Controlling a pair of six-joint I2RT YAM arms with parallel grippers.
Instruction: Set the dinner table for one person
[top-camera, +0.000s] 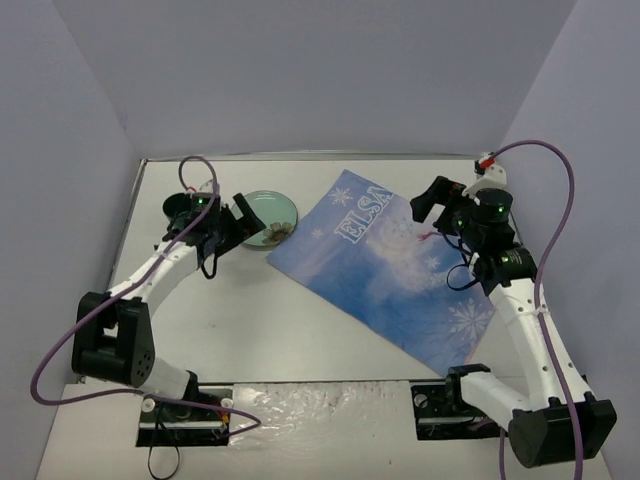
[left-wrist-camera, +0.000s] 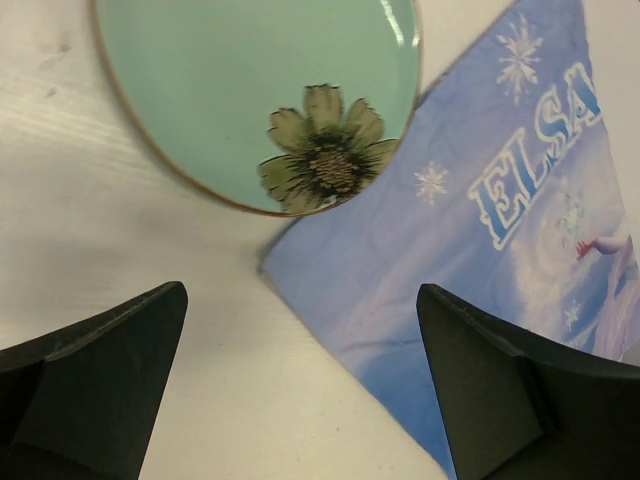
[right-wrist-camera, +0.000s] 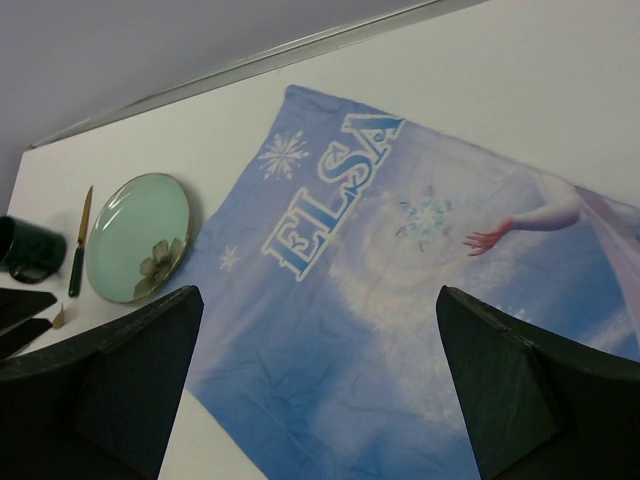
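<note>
On dinner table: one placemat, one plate, one mug, one knife.

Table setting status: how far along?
Done: Elsa placemat lies spread, askew, on the dinner table. In hand: nothing; left tool and right tool both open, empty. Left: green flower plate at the mat's corner, knife and dark mug beyond it, need placing.

One legible marking recorded: the word "ELSA", in large white capitals outlined in blue, printed on the blue placemat lying on the table. The left wrist view shows its final letter.
</note>
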